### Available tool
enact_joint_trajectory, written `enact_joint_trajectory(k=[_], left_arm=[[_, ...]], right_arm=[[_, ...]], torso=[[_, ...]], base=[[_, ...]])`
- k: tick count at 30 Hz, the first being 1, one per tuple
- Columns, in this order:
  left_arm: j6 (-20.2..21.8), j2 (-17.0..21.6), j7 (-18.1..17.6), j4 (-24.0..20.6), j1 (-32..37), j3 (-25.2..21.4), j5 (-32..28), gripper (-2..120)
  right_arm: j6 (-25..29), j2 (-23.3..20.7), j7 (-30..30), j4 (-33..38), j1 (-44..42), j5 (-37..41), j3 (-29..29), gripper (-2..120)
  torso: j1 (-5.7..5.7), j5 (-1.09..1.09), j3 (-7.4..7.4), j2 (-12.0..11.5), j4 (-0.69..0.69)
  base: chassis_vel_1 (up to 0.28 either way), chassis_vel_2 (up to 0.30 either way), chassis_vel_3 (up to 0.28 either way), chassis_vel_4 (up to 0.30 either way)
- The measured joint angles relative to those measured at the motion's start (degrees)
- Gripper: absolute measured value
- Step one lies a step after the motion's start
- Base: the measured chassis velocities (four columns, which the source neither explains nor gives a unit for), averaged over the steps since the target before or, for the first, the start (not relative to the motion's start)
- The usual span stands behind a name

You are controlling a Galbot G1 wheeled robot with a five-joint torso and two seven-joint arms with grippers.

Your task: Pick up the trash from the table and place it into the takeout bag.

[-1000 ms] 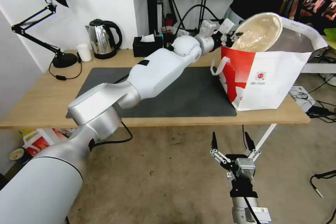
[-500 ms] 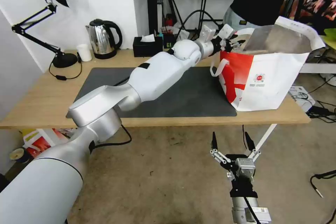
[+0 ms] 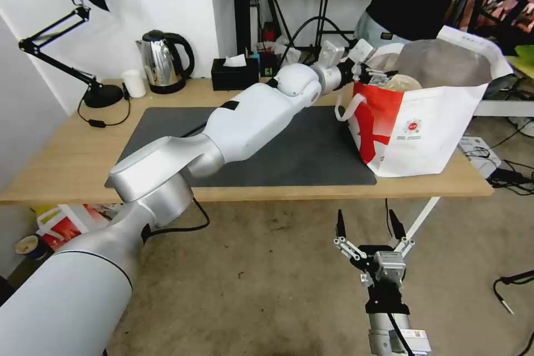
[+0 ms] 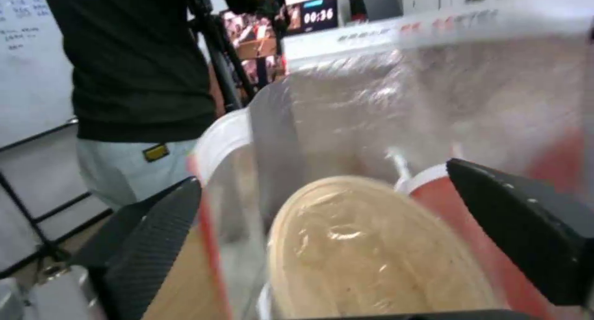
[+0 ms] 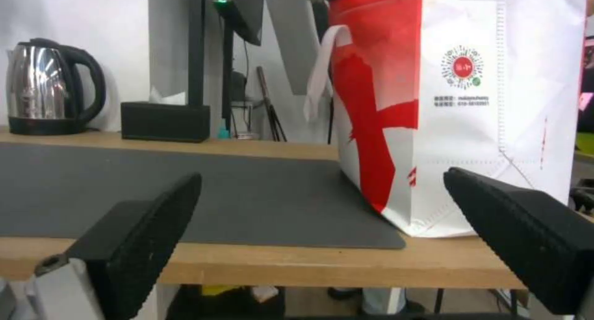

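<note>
Hovering spread at takeout bag (image 3: pixel 434 122), left tool (image 3: pixel 371 72) above tan bowl (image 4: pixel 371 255).

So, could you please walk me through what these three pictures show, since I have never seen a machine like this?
This is a wheeled robot with two arms, each ending in a gripper. The wide picture comes from a camera on its head, looking down at the table. The other two come from cameras on its wrists, so the dark shapes at their edges are the gripper's own fingers.

The left gripper reaches to the mouth of the takeout bag, open and holding nothing. Its wrist camera looks inside: the tan lidded bowl lies there beside the red cup.

The right gripper is held open in front of the table edge, idle.

On the table also stand a kettle, a lamp, a small white cup and a black tissue box.
</note>
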Motion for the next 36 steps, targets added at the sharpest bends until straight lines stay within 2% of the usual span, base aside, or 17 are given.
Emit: enact_joint_trajectory(k=[10,21,27,31,34,35,36], left_arm=[[-0.9,-0.07,-2.31,-4.32,-2.93,-2.41,-5.51,100],[-0.48,0.04,-3.78,-6.39,-8.63,-8.45,-5.5,100],[0.76,0.5,-4.09,-7.97,-9.02,-11.26,-5.43,100],[1.07,3.46,-4.03,-10.69,-7.86,-11.59,-5.04,100],[1.07,7.24,-4.27,-14.26,-5.99,-13.45,-5.25,100],[1.07,7.24,-4.27,-14.26,-5.99,-13.45,-5.25,100],[1.04,9.07,-4.34,-15.71,-5.36,-14.04,-5.36,100]], right_arm=[[0.0,0.0,0.0,0.0,0.0,0.0,0.0,100],[0.0,0.0,0.0,0.0,0.0,0.0,0.0,100],[0.0,0.0,0.0,0.0,0.0,0.0,0.0,100],[0.0,0.0,0.0,0.0,0.0,0.0,0.0,100],[0.0,0.0,0.0,0.0,0.0,0.0,0.0,100],[0.0,0.0,0.0,0.0,0.0,0.0,0.0,100],[0.0,0.0,-0.01,0.0,0.01,0.0,0.0,100]], torso=[[0.0,0.0,0.0,0.0,-0.01],[0.0,0.0,0.0,0.01,0.0],[0.0,0.0,0.0,0.01,0.0],[0.0,0.0,0.0,0.01,0.0],[0.0,-0.01,0.0,0.01,0.0],[0.0,-0.01,0.0,0.01,0.0],[0.0,-0.01,0.0,0.01,-0.02]], base=[[0.0,0.0,0.0,0.0],[0.0,0.0,0.0,0.0],[0.0,0.0,0.0,0.0],[0.0,0.0,0.0,0.0],[0.0,0.0,0.0,0.0],[0.0,0.0,0.0,0.0],[0.0,0.0,0.0,0.0]])
